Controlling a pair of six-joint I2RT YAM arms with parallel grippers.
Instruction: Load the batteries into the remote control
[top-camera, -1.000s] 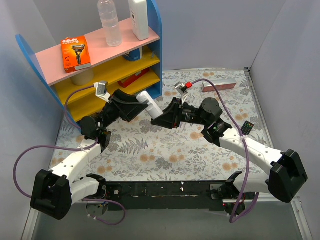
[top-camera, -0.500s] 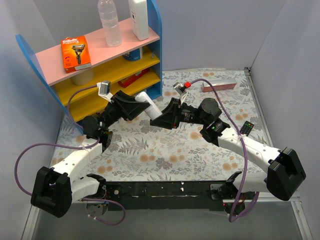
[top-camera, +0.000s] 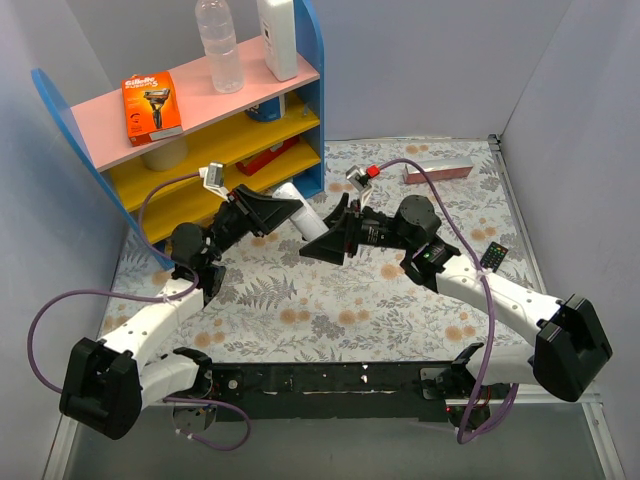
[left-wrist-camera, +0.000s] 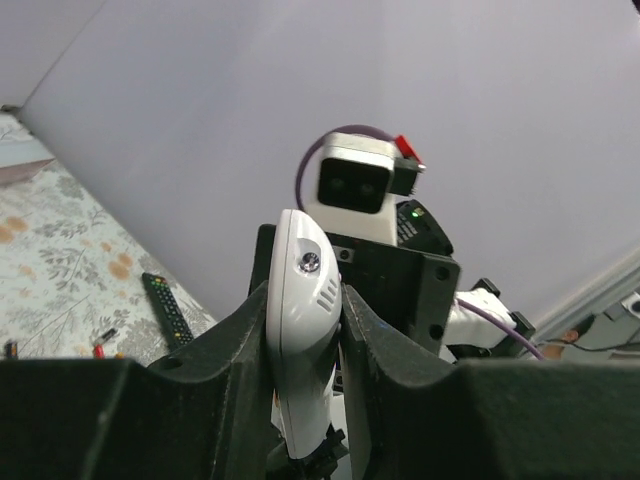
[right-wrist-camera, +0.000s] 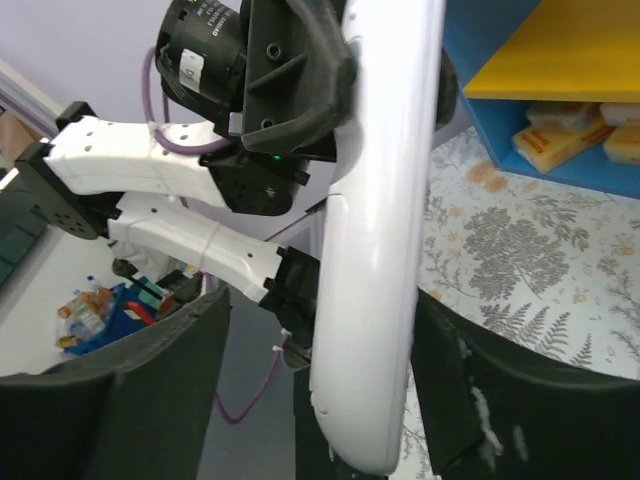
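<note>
While the left end effector (left-wrist-camera: 305, 335) is clenched on the white remote control (left-wrist-camera: 300, 265), held above the surface (top-camera: 300, 300), the right end effector (right-wrist-camera: 320, 305) stands released, fingers spread either side of it. The batteries (left-wrist-camera: 103, 341) lie beside a black remote (left-wrist-camera: 165, 310).

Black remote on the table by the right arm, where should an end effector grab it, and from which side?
Grip the black remote across its narrow width near mid-length, coming straight down from above. It lies flat on the table, thin and long, so probably only its two long edges give the jaws opposing faces to close on.
</note>
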